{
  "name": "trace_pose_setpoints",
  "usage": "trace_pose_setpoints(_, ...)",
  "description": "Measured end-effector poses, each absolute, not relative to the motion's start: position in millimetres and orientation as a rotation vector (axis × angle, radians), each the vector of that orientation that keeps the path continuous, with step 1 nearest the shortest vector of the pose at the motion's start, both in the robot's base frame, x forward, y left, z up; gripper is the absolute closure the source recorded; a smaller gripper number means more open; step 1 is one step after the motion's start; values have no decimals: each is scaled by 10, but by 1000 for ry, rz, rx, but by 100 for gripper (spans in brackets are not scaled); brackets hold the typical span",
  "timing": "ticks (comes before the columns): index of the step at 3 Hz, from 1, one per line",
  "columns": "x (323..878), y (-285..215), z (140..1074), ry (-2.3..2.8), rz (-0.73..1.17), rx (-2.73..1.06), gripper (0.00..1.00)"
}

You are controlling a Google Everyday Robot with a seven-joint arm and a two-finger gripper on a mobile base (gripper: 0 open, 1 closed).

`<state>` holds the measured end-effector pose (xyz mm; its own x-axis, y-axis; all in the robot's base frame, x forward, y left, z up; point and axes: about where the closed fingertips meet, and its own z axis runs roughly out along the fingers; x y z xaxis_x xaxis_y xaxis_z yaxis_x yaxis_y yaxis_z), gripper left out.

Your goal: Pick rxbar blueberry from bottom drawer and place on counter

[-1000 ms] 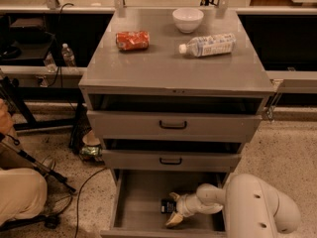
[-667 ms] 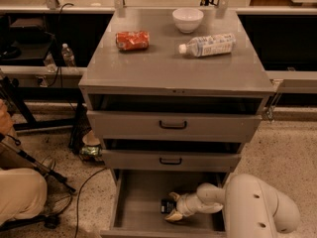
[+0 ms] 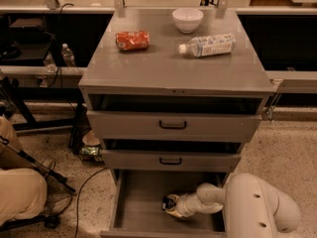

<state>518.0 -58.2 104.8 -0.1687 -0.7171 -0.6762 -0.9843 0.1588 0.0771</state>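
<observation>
The tool point(image 3: 172, 206) is reaching into the open bottom drawer point(image 3: 138, 202), its tip meeting the rxbar blueberry point(image 3: 168, 201) near the drawer's middle. Its grip has just closed on the bar. Grey drawer floor is showing to the left. A can point(image 3: 132, 40), bowl point(image 3: 187, 19) and bottle point(image 3: 208, 45) are occupying the surface's point(image 3: 163, 68) far half.

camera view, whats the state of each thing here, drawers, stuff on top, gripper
bottom drawer: pulled open
middle drawer: out slightly, dark gap above its front
top drawer: out slightly, dark gap above its front
rxbar blueberry: lying in the bottom drawer, at the gripper
gripper: low inside the bottom drawer, at the rxbar blueberry
can: crushed, on the counter
water bottle: on its side, capped
bowl: upright
</observation>
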Motion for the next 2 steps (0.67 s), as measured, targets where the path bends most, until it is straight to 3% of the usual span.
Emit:
trace_pose_setpoints(1,5180,-582,1072,1950,715,-1611,100)
trace_pose_setpoints(2,5180,-582,1072,1950,715,-1611,100)
